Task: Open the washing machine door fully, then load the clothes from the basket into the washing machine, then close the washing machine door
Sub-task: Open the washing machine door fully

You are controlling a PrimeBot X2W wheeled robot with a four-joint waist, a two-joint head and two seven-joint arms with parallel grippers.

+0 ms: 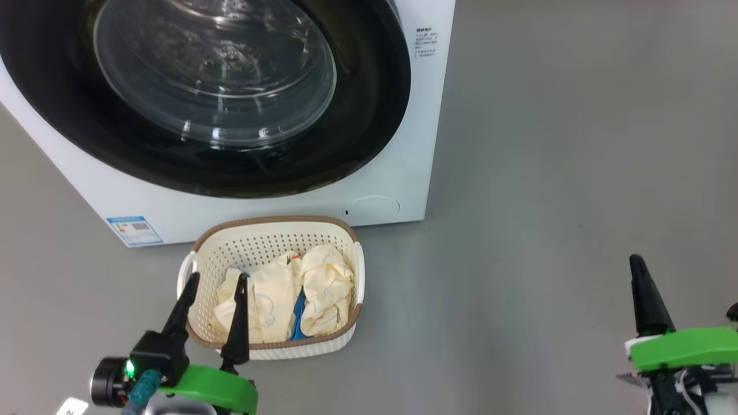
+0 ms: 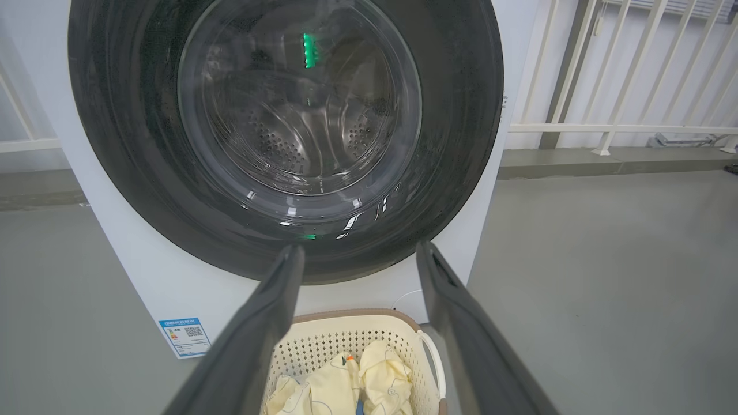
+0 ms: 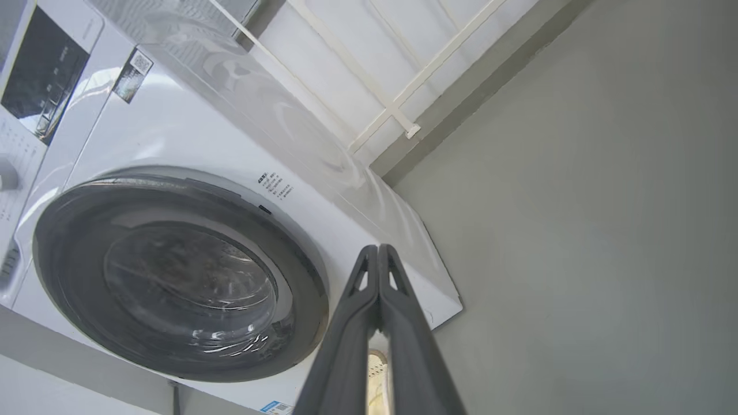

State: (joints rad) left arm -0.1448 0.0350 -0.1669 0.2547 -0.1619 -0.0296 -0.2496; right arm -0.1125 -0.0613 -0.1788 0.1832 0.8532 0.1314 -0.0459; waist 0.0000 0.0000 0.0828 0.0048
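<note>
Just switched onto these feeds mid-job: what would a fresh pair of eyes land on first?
The washing machine door, a glossy black ring around clear glass, dominates the head view's upper left and is slightly ajar. Just below it on the grey floor sits the basket with the cream clothes inside. The left claw hangs open at the basket's near left corner; the right claw is shut on nothing, far right.

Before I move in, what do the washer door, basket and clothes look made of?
The washing machine door: glossy black rim, probably plastic, around a clear bowl that looks like glass, with sharp reflections. The basket: matte cream plastic, judging by its moulded perforations. The clothes: soft pale fabric, crumpled in folds.
</note>
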